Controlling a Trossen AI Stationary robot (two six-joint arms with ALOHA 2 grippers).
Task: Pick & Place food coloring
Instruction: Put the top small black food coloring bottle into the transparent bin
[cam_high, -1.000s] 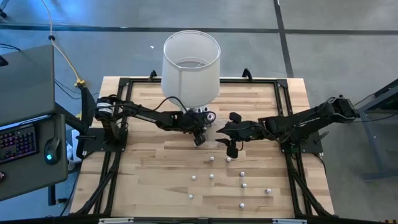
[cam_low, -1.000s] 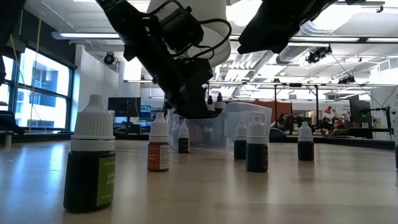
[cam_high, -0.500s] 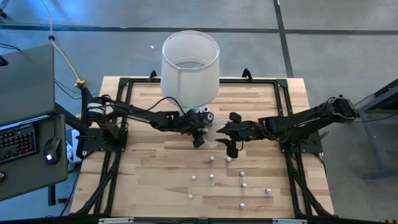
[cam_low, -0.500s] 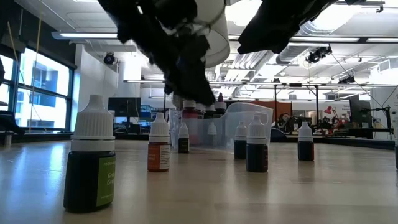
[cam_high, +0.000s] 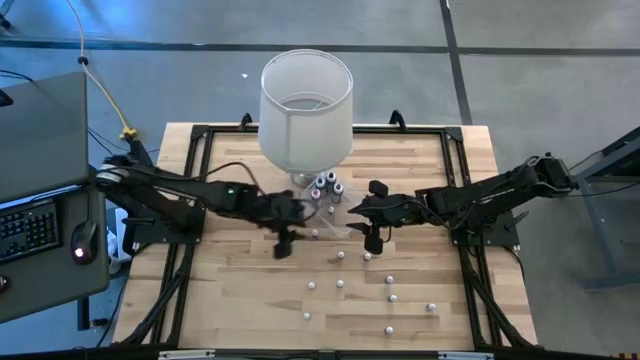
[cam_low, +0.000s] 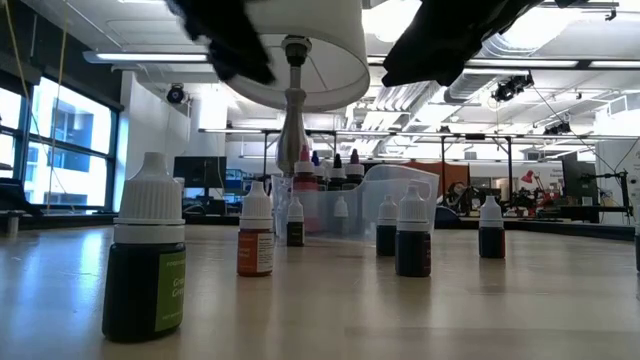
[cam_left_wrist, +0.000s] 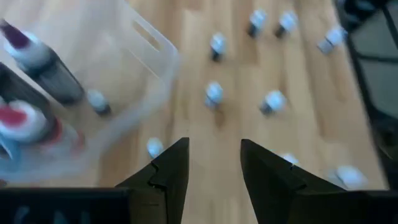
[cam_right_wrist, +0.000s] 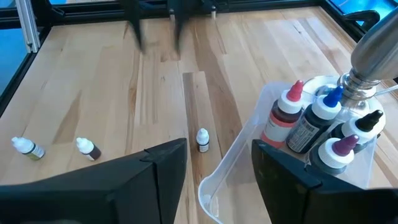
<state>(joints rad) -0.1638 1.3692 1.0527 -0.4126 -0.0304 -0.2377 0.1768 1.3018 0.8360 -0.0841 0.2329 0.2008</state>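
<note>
I see the left gripper near the middle of the counter, just beside the clear plastic tub; its fingers stand spread with nothing between them. The right gripper hangs on the tub's other side, also spread and holding nothing; its wrist view looks down on the tub's rim.

The tub sits at the foot of the white lampshade, toward the counter's far edge. Inside it stand larger squeeze bottles with red, blue, purple and black tips.

The food coloring is scattered loose on the counter between the tub and the near edge, mostly toward the middle. In the low view I see a dark bottle with a green label closest, an orange-labelled bottle behind it, and several dark ones farther back.
</note>
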